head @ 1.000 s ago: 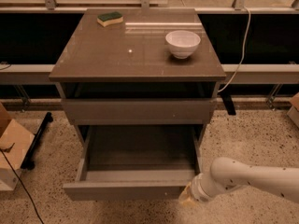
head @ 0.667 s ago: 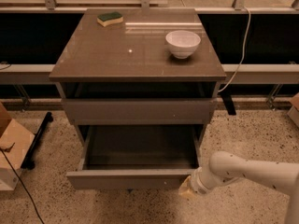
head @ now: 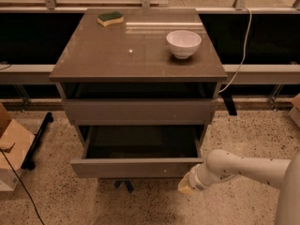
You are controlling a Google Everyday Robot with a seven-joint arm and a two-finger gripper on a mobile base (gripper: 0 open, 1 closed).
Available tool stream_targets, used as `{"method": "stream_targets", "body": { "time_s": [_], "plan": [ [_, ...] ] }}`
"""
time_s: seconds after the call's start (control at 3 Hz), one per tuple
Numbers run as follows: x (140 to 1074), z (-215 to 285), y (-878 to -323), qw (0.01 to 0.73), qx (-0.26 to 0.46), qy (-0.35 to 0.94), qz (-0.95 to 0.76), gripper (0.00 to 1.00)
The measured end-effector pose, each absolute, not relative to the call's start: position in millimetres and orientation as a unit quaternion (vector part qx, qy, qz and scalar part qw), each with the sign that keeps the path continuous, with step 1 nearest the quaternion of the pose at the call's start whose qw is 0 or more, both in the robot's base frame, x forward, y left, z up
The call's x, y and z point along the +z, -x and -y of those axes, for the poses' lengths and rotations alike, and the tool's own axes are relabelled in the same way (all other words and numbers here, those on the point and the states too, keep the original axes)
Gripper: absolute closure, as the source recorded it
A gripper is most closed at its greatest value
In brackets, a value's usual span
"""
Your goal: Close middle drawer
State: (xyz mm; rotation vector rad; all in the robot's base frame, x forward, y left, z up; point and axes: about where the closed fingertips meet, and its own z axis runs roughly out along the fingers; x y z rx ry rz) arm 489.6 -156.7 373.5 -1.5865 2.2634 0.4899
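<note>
The middle drawer [head: 136,168] of the grey-brown cabinet [head: 136,60] stands partly pulled out, its plain flat front facing me and its dark grey inside showing empty. The drawer above it [head: 139,111] is pushed in. The lowest drawer is hidden beneath the open one. My gripper [head: 186,185], on the white arm coming in from the lower right, sits at the right end of the middle drawer's front, at its lower corner, and seems to touch it.
A white bowl [head: 183,43] and a green-and-yellow sponge [head: 110,18] sit on the cabinet top. A cardboard box [head: 11,149] and a black bar lie on the floor at left. A white cable [head: 240,50] hangs behind the cabinet at right. The floor is speckled terrazzo.
The middle drawer has slid in toward the cabinet, showing less of its inside. My gripper and arm have moved forward with its front.
</note>
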Motion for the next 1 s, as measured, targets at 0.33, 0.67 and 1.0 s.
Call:
{"method": "stream_targets", "body": {
  "time_s": [0.33, 0.67, 1.0],
  "plan": [
    [376, 150, -514, 0.191, 0.134, 0.572, -0.787, 1.00],
    [386, 148, -557, 0.241, 0.097, 0.580, -0.772, 0.98],
    [387, 148, -561, 0.246, 0.095, 0.580, -0.771, 0.98]
  ]
}}
